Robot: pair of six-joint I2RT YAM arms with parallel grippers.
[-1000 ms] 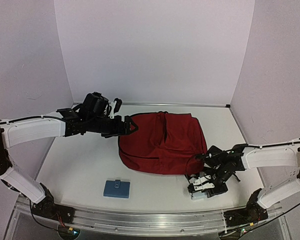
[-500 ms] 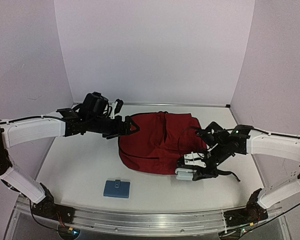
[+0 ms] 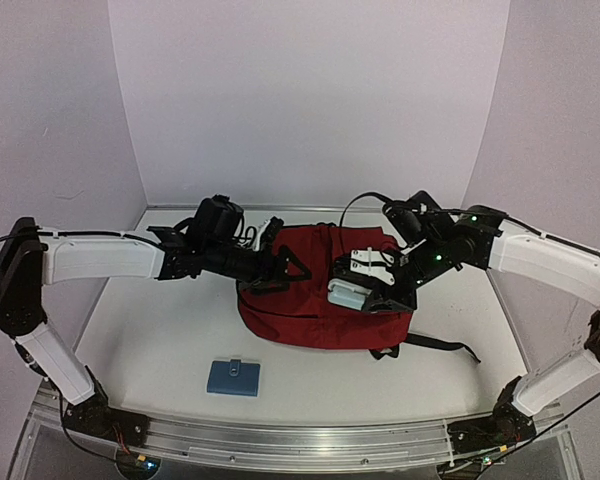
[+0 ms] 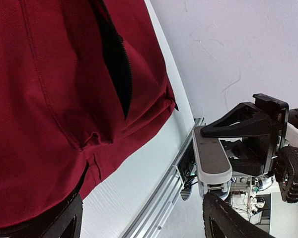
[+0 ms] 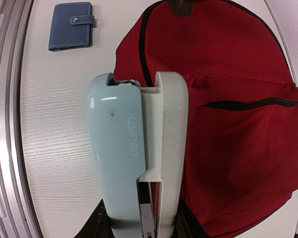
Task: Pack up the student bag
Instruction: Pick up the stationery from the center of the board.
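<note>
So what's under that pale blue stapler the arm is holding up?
Below the stapler lies the red bag on the white table. The stapler covers part of the bag's edge, and the bag's inside is not visible.

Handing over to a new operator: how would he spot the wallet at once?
Start from the big red backpack in the middle of the white table. Off its front left corner, towards the near edge, lies the wallet. It is small, flat and blue, with a snap tab.
</note>
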